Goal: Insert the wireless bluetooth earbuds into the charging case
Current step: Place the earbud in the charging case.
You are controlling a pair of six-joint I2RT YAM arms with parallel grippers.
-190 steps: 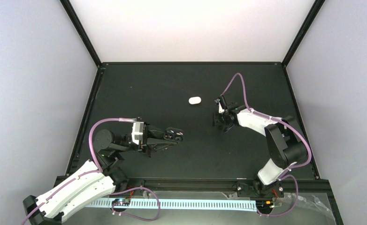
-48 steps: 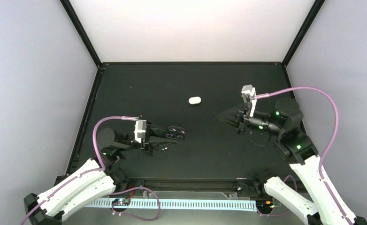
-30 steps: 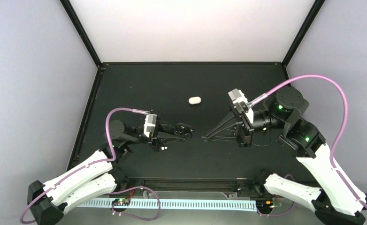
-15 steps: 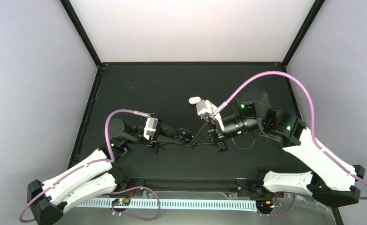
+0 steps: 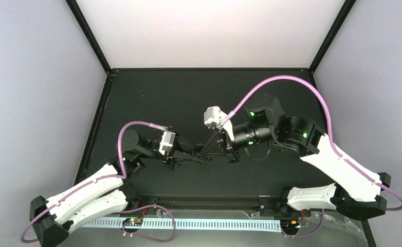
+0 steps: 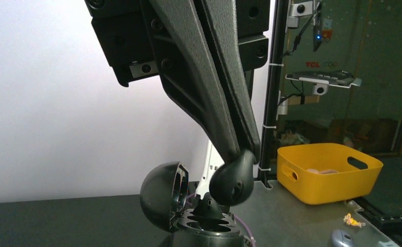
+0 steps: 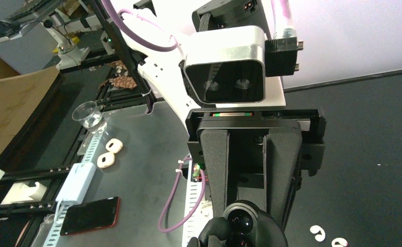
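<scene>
left gripper (image 7: 245, 212) is clamped on a black case (image 7: 240, 226), one finger on either side of it. the right wrist view looks straight along those fingers, with the left wrist camera (image 7: 224, 64) above them. the case's hinged lid (image 6: 163, 195) is swung open to the left in the left wrist view, and round wells show in the body.

right gripper (image 6: 238, 154) comes in from above with its fingers pressed together, no gap. a black rounded earbud (image 6: 233, 181) sits at its tip, just above the open case body and beside the lid. can't tell if it's pinched or only against the fingertips, or whether it touches the case.

top view: both grippers meet tip to tip over the near-middle of the table (image 5: 188, 92). the left arm reaches in from the left and the right arm from the right, with a purple cable arching over it.

white pieces: two small white comma shapes lying on the table, close together but not touching, just off to one side of the left gripper. neither gripper holds them and they're not in a case. too small to pick out in the top view.

white charging case: can't find it in any view. the pale right wrist camera (image 5: 213, 115) covers part of the mid table in the top view.

a yellow bin (image 6: 328, 172) stands beyond the table edge in the left wrist view.
</scene>
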